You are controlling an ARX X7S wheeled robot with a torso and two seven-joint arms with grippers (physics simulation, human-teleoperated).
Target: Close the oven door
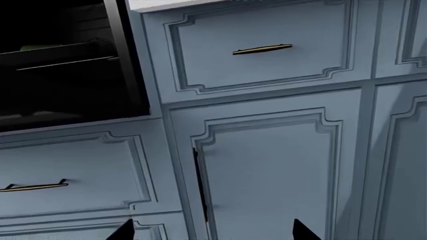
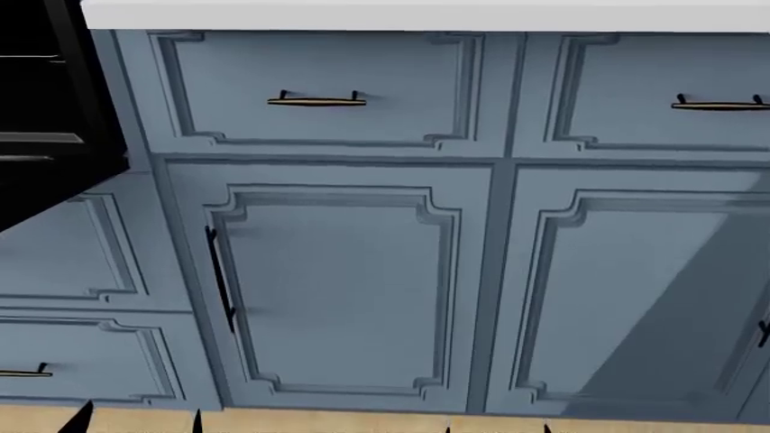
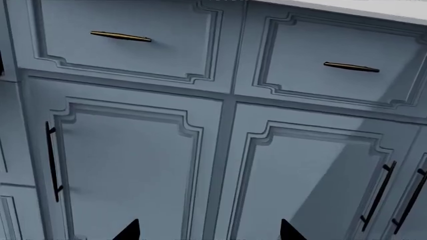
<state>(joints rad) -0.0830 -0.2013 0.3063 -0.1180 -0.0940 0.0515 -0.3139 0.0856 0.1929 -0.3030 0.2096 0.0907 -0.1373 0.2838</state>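
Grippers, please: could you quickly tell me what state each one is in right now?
Left gripper: open, holding nothing, fingertips spread apart before the blue cabinet door.
Right gripper: open, holding nothing.

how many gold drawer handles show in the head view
3: one on the middle top drawer, one on the right top drawer, one partly cropped at lower left. More may lie out of frame.

Open air ahead of both grippers, left gripper (image 1: 212,231) and right gripper (image 3: 208,230), up to a flat wall of blue cabinet fronts (image 2: 349,289). Protruding from that wall: brass drawer pulls (image 2: 316,100) and black vertical door handles (image 2: 219,278). At far left, dark oven opening (image 1: 60,60), with the oven door (image 2: 54,180) jutting out beside the cabinets
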